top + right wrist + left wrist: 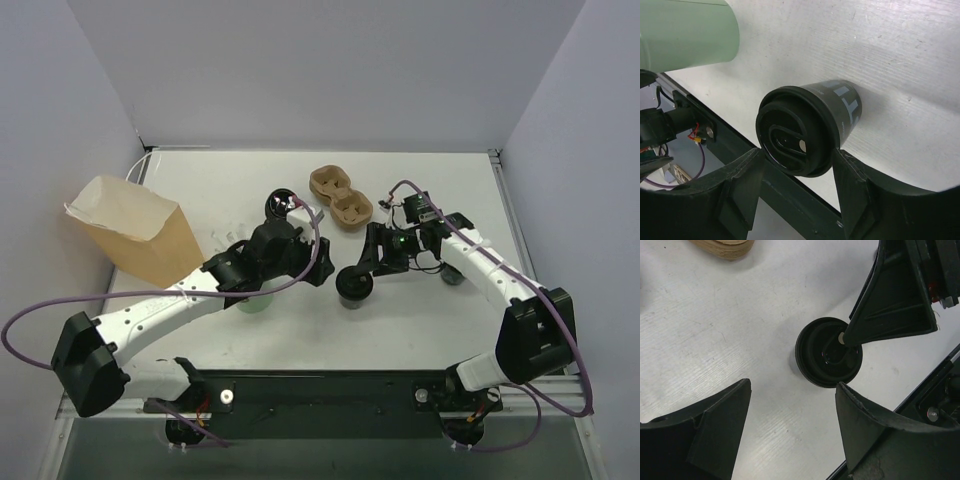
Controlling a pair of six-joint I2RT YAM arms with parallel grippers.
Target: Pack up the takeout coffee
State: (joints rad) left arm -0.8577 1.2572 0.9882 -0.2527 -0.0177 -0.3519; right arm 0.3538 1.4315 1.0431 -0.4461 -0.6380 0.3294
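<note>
Takeout coffee (812,120): a small round black cup tapering toward its base; smooth matte wall with pale block markings; black plastic lid with a raised rim and an oval recess; it stands upright on the table, near the middle, between the 2 grippers.
Right gripper (799,155): 2 black wedge-shaped fingers (740,185), spread apart, 1 on each side of the lid rim; cannot tell whether they press on the cup or stand free of it; in the left wrist view 1 finger crosses over the lid.
Left gripper (794,390): released, its 2 broad matte black fingers (705,430) wide apart with only bare table between them; the cup sits just ahead of the tips, not touched.
Table (420,320): white, flat, with a fine brushed grain.
Green cup (687,35): pale green, smooth, cylindrical; beside the coffee and largely hidden under the left arm in the top view.
Cup carrier (340,197): brown moulded pulp with 2 round wells; behind the coffee, apart from it.
Paper bag (125,232): brown, creased, mouth open; at the table's left side.
In the way: the left arm and its purple cable (310,250) lie across the space between bag and coffee.
</note>
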